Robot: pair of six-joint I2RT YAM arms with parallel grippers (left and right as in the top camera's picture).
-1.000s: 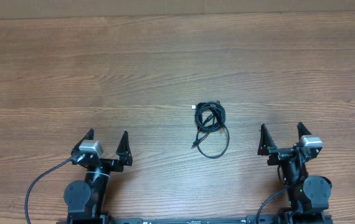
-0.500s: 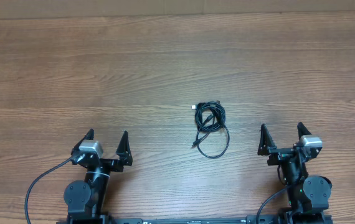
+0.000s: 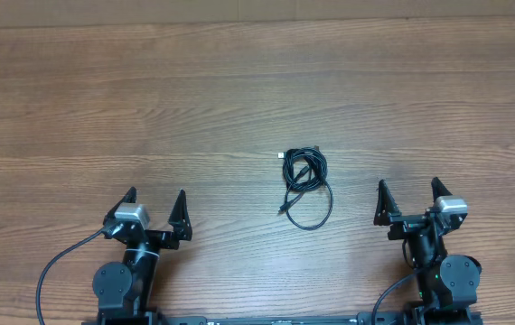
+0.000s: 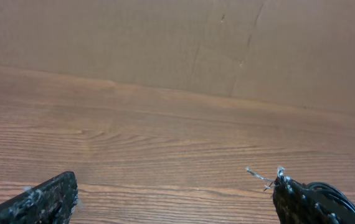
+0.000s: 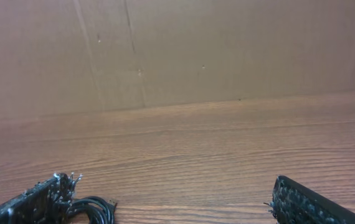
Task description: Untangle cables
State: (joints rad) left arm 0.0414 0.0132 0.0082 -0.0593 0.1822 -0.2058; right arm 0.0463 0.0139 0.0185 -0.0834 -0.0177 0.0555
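Black cables [image 3: 305, 188] tangled on table [image 3: 239, 90]; left gripper [image 3: 155, 193], right gripper [image 3: 408, 183] fully spread, empty.

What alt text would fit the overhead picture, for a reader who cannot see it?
A small tangle of black cables lies on a wooden table, seen from above. Near the bottom edge, the left gripper and right gripper sit open, one on each side of the cables, touching nothing.
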